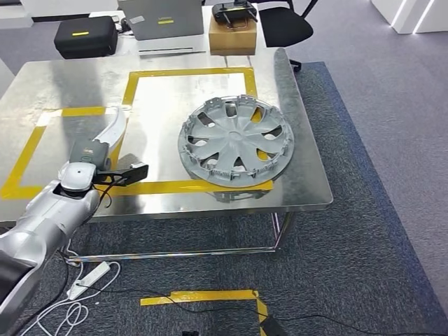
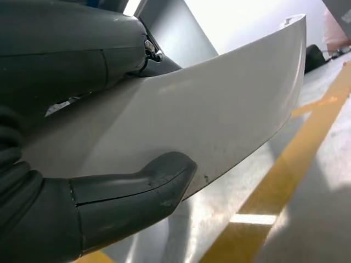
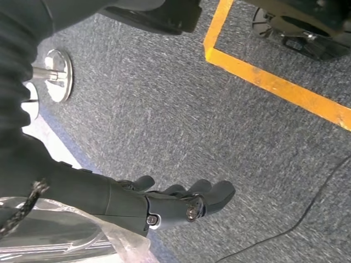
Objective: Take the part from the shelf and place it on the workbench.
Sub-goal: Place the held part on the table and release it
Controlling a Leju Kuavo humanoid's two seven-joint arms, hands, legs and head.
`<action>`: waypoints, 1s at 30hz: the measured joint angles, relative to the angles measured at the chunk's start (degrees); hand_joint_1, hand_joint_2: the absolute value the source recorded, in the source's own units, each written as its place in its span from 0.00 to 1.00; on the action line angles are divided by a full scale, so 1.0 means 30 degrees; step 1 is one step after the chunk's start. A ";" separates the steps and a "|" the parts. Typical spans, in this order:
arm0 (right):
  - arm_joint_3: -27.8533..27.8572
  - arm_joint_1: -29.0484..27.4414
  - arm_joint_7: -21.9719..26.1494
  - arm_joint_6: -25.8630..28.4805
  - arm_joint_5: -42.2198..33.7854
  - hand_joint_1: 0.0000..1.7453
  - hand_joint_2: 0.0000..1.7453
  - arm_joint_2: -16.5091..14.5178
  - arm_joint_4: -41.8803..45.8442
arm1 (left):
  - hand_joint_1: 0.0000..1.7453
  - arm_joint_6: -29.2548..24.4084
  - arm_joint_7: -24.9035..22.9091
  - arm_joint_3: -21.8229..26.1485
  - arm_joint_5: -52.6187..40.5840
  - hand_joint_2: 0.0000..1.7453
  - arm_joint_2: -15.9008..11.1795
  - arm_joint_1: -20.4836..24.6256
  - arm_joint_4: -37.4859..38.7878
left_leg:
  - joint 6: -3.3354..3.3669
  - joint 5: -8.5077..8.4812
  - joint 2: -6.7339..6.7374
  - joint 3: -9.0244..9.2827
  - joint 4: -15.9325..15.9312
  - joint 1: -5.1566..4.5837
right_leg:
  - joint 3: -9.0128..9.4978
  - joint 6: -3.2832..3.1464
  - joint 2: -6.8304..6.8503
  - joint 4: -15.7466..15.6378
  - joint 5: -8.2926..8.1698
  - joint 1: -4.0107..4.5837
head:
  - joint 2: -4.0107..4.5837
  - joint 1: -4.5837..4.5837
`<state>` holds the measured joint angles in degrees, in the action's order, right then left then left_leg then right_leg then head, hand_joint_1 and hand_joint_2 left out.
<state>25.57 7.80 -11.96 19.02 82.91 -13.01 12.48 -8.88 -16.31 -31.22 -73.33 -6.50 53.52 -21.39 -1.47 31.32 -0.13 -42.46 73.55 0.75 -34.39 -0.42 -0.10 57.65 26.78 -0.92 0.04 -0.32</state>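
Head view: our left hand (image 1: 87,155) grips the white curved part (image 1: 117,126) low over the workbench (image 1: 301,140), near the yellow tape (image 1: 158,187). Placing step; next we lower and let go. Right hand (image 3: 182,203) hangs empty, fingers loosely extended.

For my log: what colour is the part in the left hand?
White part, clearest in the left wrist view.

A shiny sheet-metal bench (image 1: 296,189) marked with yellow tape rectangles (image 1: 187,72) stands on grey-blue carpet (image 1: 369,266). Behind it a black swivel chair (image 1: 285,24), a brown cardboard box (image 1: 231,36) and a black zip case (image 1: 85,35) sit. On the floor beneath, a white power strip (image 1: 89,278) trails white cable.
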 joint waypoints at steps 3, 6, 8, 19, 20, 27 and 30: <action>0.0000 0.0013 0.0000 -0.0004 0.0000 0.00 0.50 0.0002 0.0000 | 0.50 -0.0024 0.0056 0.0117 -0.0128 1.00 0.0007 -0.0030 0.0016 | 0.0070 -0.1777 0.0002 0.1601 -0.3442 0.0029 | 0.0066 0.0155 -0.0039 0.0048 0.0086 0.0033 | 0.0000 0.0002; 0.0000 0.0012 -0.0004 -0.0049 -0.0015 0.00 0.00 0.0007 -0.0002 | 0.00 -0.0346 0.0393 0.0145 -0.0372 1.00 0.0049 -0.0063 0.0020 | 0.0302 -0.1906 -0.0021 0.2208 -0.4796 -0.0072 | -0.0039 0.0451 -0.0054 0.0086 0.0103 0.0120 | 0.0000 0.0029; 0.0000 -0.0007 -0.0007 -0.0078 -0.0038 0.00 0.00 0.0009 -0.0002 | 0.00 -0.0827 0.0705 0.0261 -0.0473 1.00 0.0146 -0.0108 0.0020 | 0.0556 -0.1927 -0.0028 0.2201 -0.4863 -0.0051 | -0.0119 0.0658 -0.0033 0.0124 0.0188 0.0092 | 0.0000 0.0036; -0.0004 -0.0012 -0.0096 -0.0213 -0.0351 0.00 0.00 0.0020 -0.0005 | 0.00 -0.2701 -0.1134 0.0954 -0.2389 1.00 0.0512 -0.0065 0.0020 | 0.0925 -0.1930 -0.0024 0.2288 -0.4896 -0.0281 | -0.0478 0.0440 0.0022 0.0891 0.0190 0.0201 | 0.0000 0.0109; -0.0005 -0.0011 -0.0109 -0.0238 -0.0366 0.00 0.00 0.0022 -0.0004 | 0.00 -0.2929 -0.1334 0.1034 -0.2555 1.00 0.0506 -0.0056 0.0020 | 0.0853 -0.1941 -0.0020 0.2258 -0.4888 -0.0301 | -0.0151 0.0387 0.0020 0.0292 0.0088 0.0237 | 0.0000 0.0102; -0.0035 -0.0002 -0.0124 -0.0253 -0.0443 0.00 0.00 0.0033 -0.0007 | 0.00 -0.4115 -0.1311 0.1833 -0.2690 1.00 0.0530 0.0077 -0.0002 | 0.0154 -0.0247 -0.0001 0.1019 -0.2005 -0.0132 | 0.0106 -0.0037 0.0042 -0.0168 -0.0078 0.0119 | 0.0000 0.0027; -0.0047 -0.0117 -0.0177 -0.0079 -0.0495 0.00 0.00 0.0036 -0.0007 | 0.00 -0.4961 -0.0524 0.2299 -0.2203 1.00 0.0572 0.0012 -0.0025 | 0.0005 0.0402 0.0001 -0.0031 0.0333 -0.0024 | 0.0117 -0.0049 0.0020 -0.0139 -0.0065 0.0116 | 0.0000 0.0033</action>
<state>25.43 7.45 -12.49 18.79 81.42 -12.90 12.46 -23.76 -17.88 -24.32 -79.94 -4.79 53.56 -21.47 -1.45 32.52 -0.13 -42.55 74.55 0.67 -34.04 -0.57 -0.04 57.24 26.58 -0.58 0.04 -0.22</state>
